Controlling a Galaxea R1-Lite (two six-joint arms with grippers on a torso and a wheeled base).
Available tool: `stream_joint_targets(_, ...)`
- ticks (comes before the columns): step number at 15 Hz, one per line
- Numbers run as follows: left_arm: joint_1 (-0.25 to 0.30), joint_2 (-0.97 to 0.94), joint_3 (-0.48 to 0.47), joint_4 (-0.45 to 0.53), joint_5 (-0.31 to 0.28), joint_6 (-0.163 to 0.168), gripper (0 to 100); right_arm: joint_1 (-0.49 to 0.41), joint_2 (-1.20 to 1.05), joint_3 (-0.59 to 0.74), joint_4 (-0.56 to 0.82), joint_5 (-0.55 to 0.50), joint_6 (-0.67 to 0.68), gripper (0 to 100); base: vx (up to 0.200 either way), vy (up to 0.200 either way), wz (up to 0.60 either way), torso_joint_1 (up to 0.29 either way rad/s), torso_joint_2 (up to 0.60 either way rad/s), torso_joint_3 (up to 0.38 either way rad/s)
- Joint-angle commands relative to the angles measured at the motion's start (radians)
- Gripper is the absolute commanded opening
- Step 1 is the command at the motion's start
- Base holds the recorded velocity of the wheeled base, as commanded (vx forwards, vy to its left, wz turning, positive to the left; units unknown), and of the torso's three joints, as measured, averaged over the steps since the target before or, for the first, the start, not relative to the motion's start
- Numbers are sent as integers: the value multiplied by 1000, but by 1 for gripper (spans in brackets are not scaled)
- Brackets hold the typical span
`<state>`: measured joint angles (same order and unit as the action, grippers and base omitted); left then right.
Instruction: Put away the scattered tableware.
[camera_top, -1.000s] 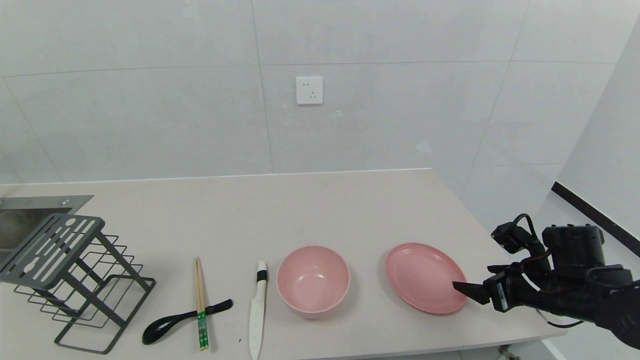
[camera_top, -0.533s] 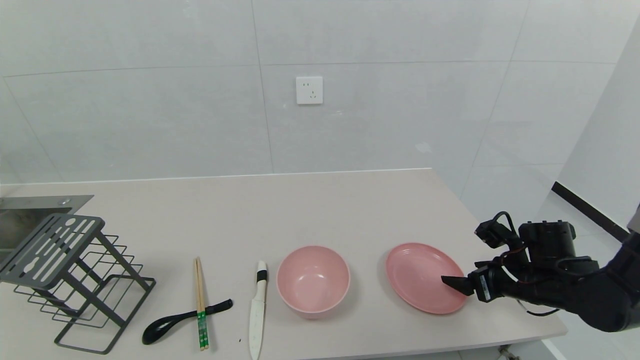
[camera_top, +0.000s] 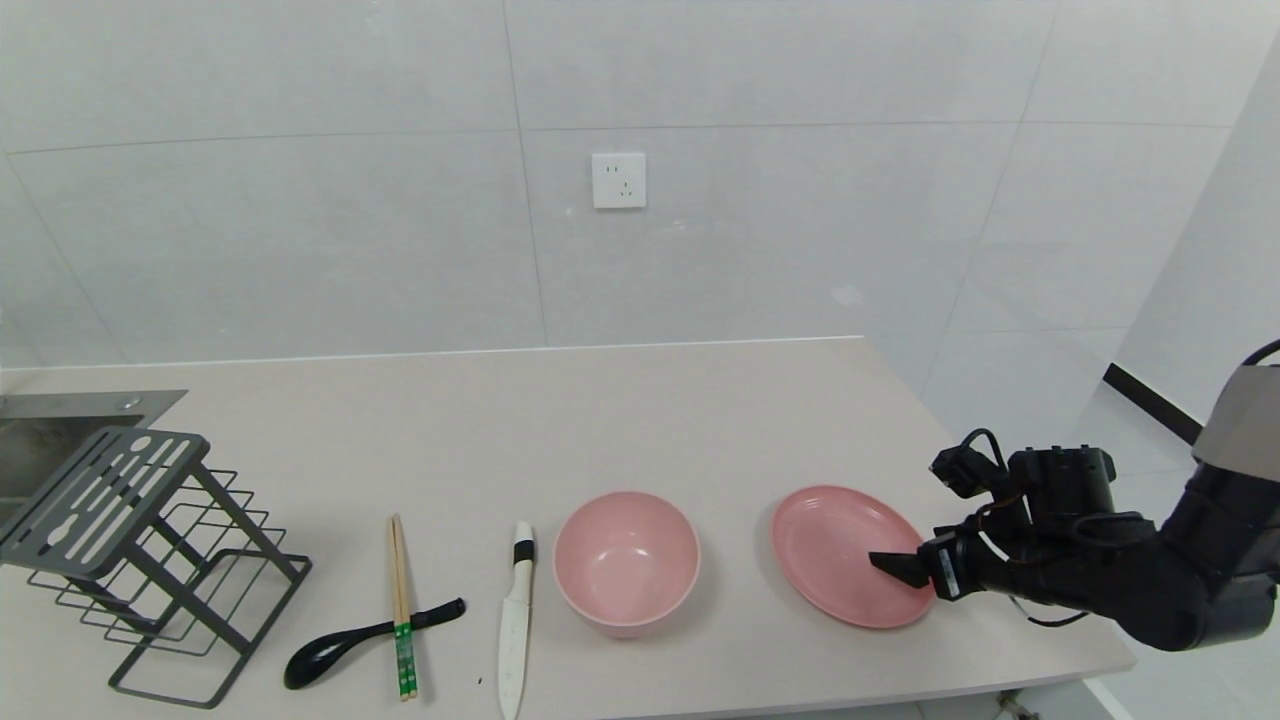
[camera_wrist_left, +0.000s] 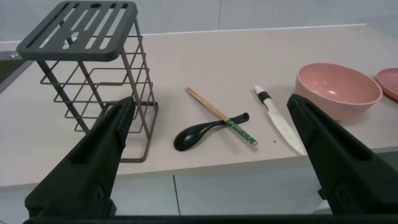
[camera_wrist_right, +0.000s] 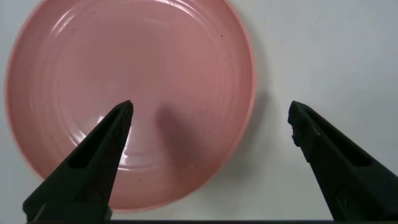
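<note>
Right tool (camera_top: 893, 566) hovers low over the right rim of the pink plate (camera_top: 830, 545), spread wide and holding nothing, one finger above the dish, the other above the bare surface (camera_top: 600, 420). The plate sits near right; left of it come the pink bowl (camera_top: 626, 560), white knife (camera_top: 516, 620), chopsticks (camera_top: 401, 600) crossing a black spoon (camera_top: 350, 640), then the wire rack (camera_top: 140, 550). Left tool (camera_wrist_left: 209, 102) hangs off the near edge, wide and empty.

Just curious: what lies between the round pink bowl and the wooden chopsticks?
A white knife with a black band, flat on the beige countertop, per the head view.
</note>
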<state>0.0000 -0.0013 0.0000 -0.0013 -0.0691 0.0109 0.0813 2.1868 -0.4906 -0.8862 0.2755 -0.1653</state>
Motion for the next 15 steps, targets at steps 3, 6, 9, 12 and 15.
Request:
stream_joint_targets(3, 0, 1, 0, 0, 0, 0, 100, 45, 25, -8, 0, 1, 7, 100, 0, 0, 0, 0, 0, 0)
stream_joint_targets(6, 0, 1, 0, 0, 0, 0, 100, 69, 50, -17, 0, -1, 18, 100, 0, 0, 0, 0, 0, 0)
stream_joint_targets(9, 0, 1, 0, 0, 0, 0, 100, 60, 79, -11, 0, -12, 29, 0, 0, 0, 0, 0, 0, 0)
stream_joint_targets(12, 0, 1, 0, 0, 0, -2, 100, 64, 82, -9, 0, -19, 29, 0, 0, 0, 0, 0, 0, 0)
stream_joint_targets(15, 0, 1, 0, 0, 0, -2, 100, 45, 80, 1, 0, -44, 40, 0, 0, 0, 0, 0, 0, 0)
